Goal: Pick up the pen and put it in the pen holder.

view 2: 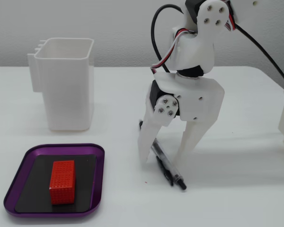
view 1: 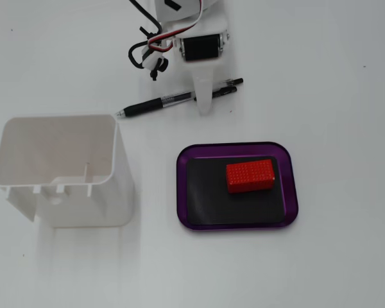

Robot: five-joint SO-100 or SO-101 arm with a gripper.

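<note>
purple tray [view 2: 97, 182] nearest — gripper [view 2: 163, 158] (jaws spread) straddling pen [view 2: 166, 166].

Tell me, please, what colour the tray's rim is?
Purple, around a black inner mat; the tray shows best in a fixed view from above.

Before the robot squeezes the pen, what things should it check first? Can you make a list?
1. Gripper open: ok, fingers spread wide.
2. Pen between the fingers: ok, one finger on each side.
3. Fingertips down at the table: ok, tips reach pen level.
4. Pen holder upright with nothing seen inside: ok.
5. Path to the holder clear: ok, the purple tray with the red block sits aside.
6. Grasp centred on the pen: not ok, it is nearer the clip end.
</note>
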